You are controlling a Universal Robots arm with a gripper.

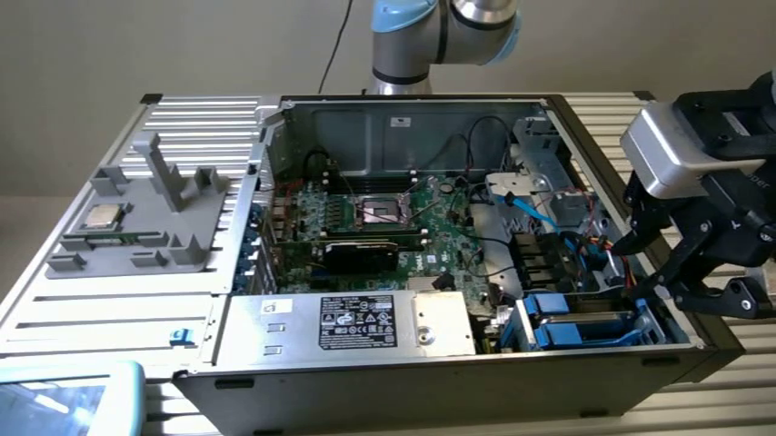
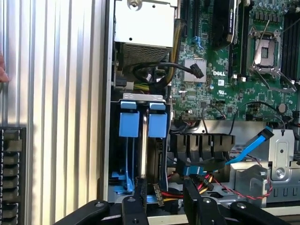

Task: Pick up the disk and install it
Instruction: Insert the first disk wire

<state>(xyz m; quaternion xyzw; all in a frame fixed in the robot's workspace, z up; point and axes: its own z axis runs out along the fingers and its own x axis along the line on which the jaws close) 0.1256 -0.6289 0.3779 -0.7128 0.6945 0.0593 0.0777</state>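
Two bright blue carriers (image 2: 129, 124) (image 2: 158, 124) stand on edge side by side in the drive bay (image 1: 570, 327) at the near right corner of the open computer case. A silver-grey edge of the disk (image 2: 144, 140) shows between them; its label is hidden. My gripper (image 2: 165, 183) hovers just outside that end of the bay, above the case wall. It is open, with nothing between its black fingers (image 2: 136, 204). In the exterior view the gripper (image 1: 655, 272) hangs at the right of the case, over the bay.
Blue SATA cables (image 2: 253, 143) and red and yellow wires (image 2: 206, 180) lie beside the bay. A silver power supply (image 1: 363, 322) sits next to it, with the motherboard (image 1: 388, 218) behind. A CPU chip (image 1: 102, 217) rests on a grey fixture on the ribbed table (image 2: 61, 93).
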